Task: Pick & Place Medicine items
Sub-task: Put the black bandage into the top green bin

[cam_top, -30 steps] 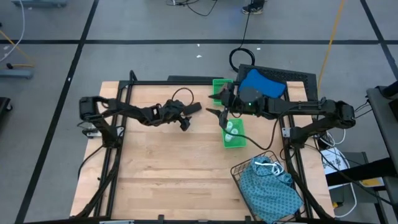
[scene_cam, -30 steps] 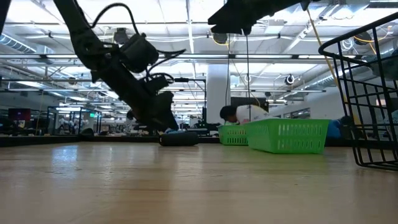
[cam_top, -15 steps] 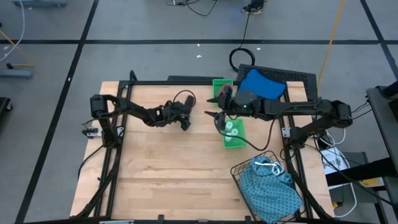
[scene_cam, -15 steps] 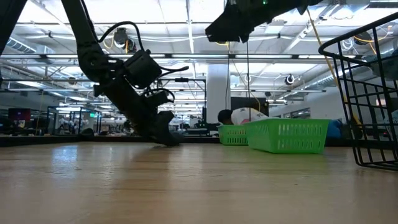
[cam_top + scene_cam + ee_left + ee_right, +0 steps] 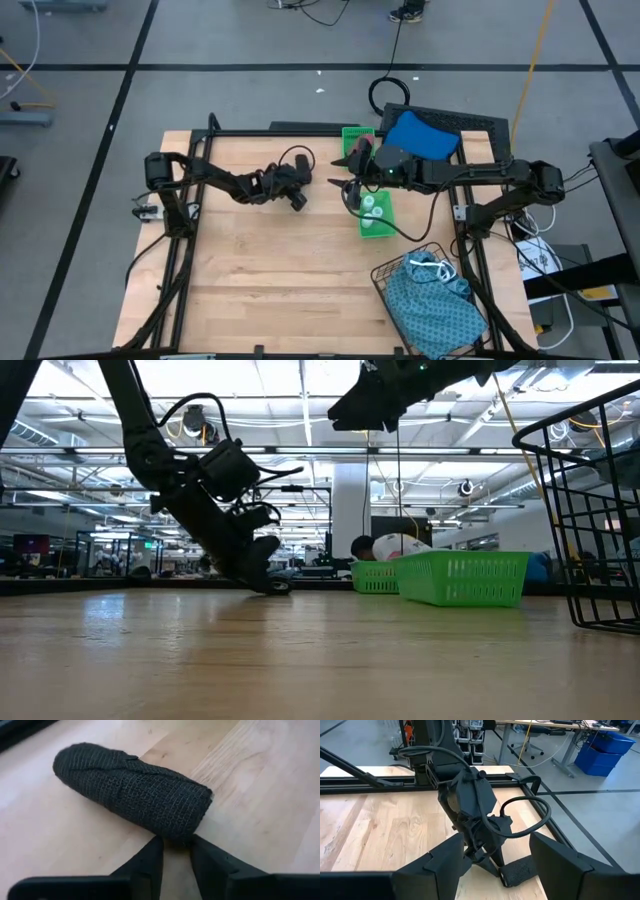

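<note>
1. The left tool [image 5: 176,851] is down at the wooden counter [image 5: 260,270], its two dark fingers drawn close together on the near end of the black roll [image 5: 132,790]; whether they truly pinch it cannot be told.
2. The black roll is a short cylinder wrapped in coarse woven mesh, lying on its side on the pale planks.
3. At three o'clock of it hangs the right tool [image 5: 350,190], fingers apart, above the counter.
4. Beside that stands a slotted green plastic tray [image 5: 376,214] holding small white round-topped vials [image 5: 372,206].
</note>
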